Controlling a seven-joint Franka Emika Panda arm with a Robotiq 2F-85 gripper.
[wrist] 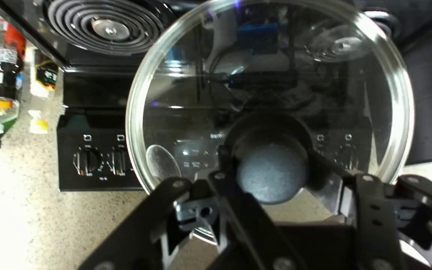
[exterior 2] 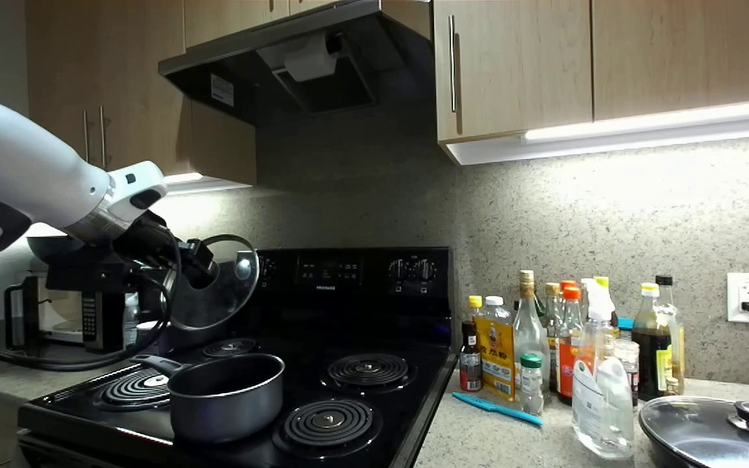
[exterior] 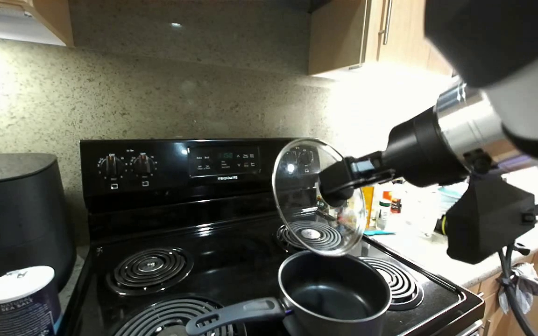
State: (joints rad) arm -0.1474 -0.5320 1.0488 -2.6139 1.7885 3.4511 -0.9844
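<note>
- Glass lid (exterior: 304,200): you hold it steeply tilted in mid-air, above the stove (exterior: 231,273).
- Dark knob (wrist: 274,176): your gripper (wrist: 271,165) is clamped around it (best seen in the wrist view).
- Saucepan (exterior 2: 228,403): stands uncovered on the stove, apart from the lid.
- Progress, as judged: you have grasp and lift done; the lid is not yet set down.
- Beyond: bottles (exterior 2: 532,338) crowd the counter (exterior 2: 456,435).

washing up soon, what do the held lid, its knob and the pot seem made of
Held lid: clear, glossy glass, most likely; the stove shows through and light glints on it. Its rim: polished metal, by its silvery shine. Knob: matte dark plastic, perhaps, being dull; rubber is possible. Pot: satin dark grey metal, probably, from its thin wall and soft sheen.
</note>
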